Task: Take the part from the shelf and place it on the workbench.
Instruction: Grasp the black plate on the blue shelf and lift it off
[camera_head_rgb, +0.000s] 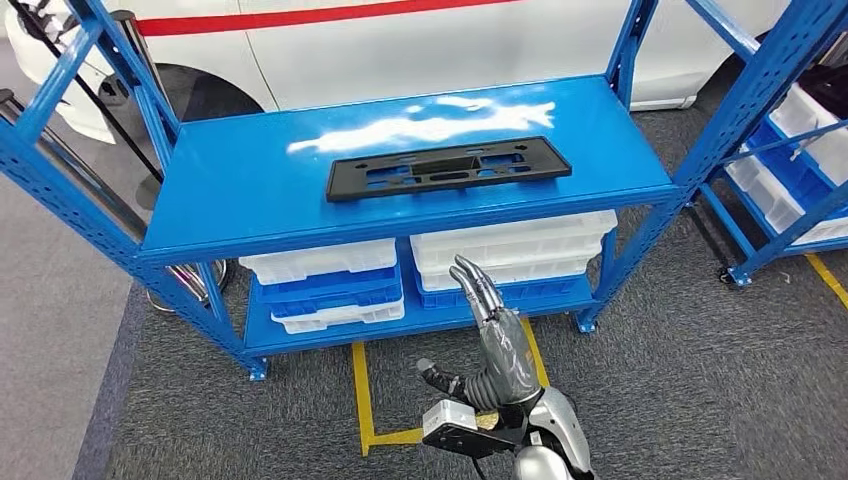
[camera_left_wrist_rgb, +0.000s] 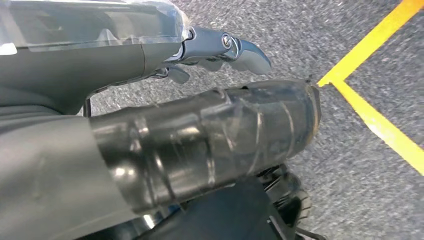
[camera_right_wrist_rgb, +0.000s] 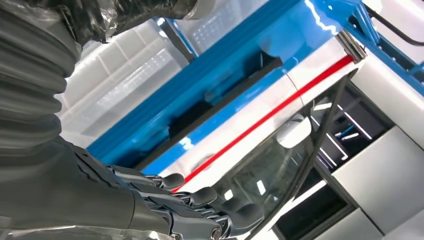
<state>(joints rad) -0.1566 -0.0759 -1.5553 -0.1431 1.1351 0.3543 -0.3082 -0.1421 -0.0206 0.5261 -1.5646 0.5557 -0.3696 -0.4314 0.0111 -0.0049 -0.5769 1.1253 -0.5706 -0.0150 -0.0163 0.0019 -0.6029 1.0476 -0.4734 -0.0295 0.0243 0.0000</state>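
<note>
On the top board of the blue shelf (camera_head_rgb: 250, 190), the black part (camera_head_rgb: 447, 167) lies flat, a long, narrow plastic panel with cut-out slots, set lengthwise along the board and a little toward its front edge and right half, with nothing touching it. Glare from overhead light streaks the board just behind it. From the right wrist view the part (camera_right_wrist_rgb: 220, 95) shows edge-on as a dark strip along the blue board. Below that board, on the lower level, stand white trays (camera_head_rgb: 510, 250) stacked with blue trays (camera_head_rgb: 335, 297), in two piles side by side. In front of the shelf and higher than its top board, the right hand (camera_head_rgb: 492, 325) is raised with its fingers straight, close together and pointing up toward the shelf; it holds nothing and is well apart from the part. The right wrist view shows its dark fingers (camera_right_wrist_rgb: 200, 197) stretched out, bare of any load. The left hand (camera_left_wrist_rgb: 220, 50) hangs over the grey carpet floor (camera_head_rgb: 680, 380); its fingers curl slightly with nothing between them, though whether they are spread or closed I cannot tell. Yellow tape lines (camera_head_rgb: 362, 395) mark the floor before the shelf. Behind the shelf stands a white car (camera_head_rgb: 400, 40) with a red stripe, and a second blue rack (camera_head_rgb: 790, 150) with white bins stands to the right.
</note>
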